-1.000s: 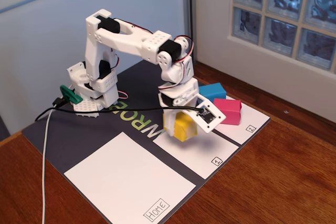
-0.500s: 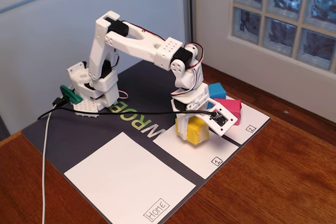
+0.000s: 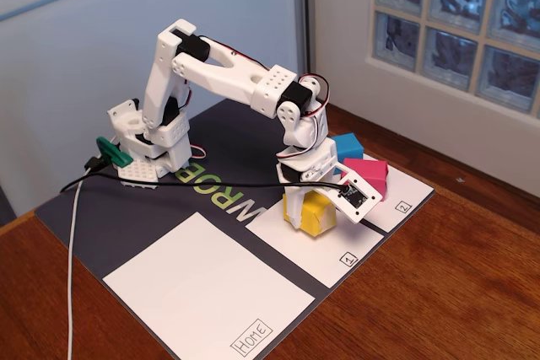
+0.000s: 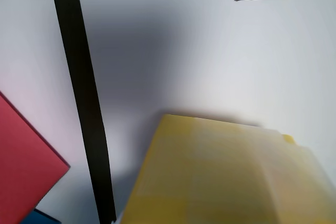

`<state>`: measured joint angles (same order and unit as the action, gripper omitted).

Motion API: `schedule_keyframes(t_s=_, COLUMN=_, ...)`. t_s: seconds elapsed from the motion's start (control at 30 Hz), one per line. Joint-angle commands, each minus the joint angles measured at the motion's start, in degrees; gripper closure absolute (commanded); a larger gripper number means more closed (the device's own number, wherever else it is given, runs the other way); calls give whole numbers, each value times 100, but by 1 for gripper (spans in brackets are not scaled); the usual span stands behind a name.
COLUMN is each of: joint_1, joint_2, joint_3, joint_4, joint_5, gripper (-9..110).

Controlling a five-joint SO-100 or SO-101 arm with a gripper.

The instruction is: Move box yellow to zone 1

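- Sitting low over zone 1, the gripper is wrapped around the box yellow in the fixed view; the white fingers flank its sides and look closed on it, so I judge it grasped, though the contact faces themselves are hidden.
- The box appears to rest on, or hover just above, the far part of the panel; the boxed "1" lies toward 5 o'clock from it.
- In the wrist view the box fills the 5 o'clock portion of the picture, with white paper beyond it and part of a drawn box mark at 1 o'clock.
- Handling, as a judgement: a small paper-wrapped block like this should be light and fairly stiff, with flat faces that give the fingers good purchase; the paper skin may be a little slick and could crease under hard squeezing.
- The best hold is across two opposite flat sides near mid-height, as it seems held now, not on edges or corners.
- The pink block and blue block stand close by at 1 o'clock from the yellow one, across the dark strip; opening the fingers wide could nudge the pink one.
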<state>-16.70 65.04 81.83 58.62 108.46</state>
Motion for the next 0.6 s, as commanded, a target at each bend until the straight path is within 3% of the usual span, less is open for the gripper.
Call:
schedule_keyframes(t_s=0.0, joint_1=53, joint_2=-35, joint_3=-9, joint_4=-88, joint_5=-9, gripper=101)
schedule_keyframes(t_s=0.23, joint_1=141, joint_2=-26, joint_3=-62, joint_4=-88, joint_5=-396, gripper=66)
schedule_keyframes(t_s=0.37, joint_1=167, joint_2=70, joint_3=-79, joint_4=-44, joint_5=-396, gripper=60)
schedule_keyframes(t_s=0.57, joint_1=220, joint_2=378, joint_3=-123, joint_4=-35, joint_5=-272, gripper=60)
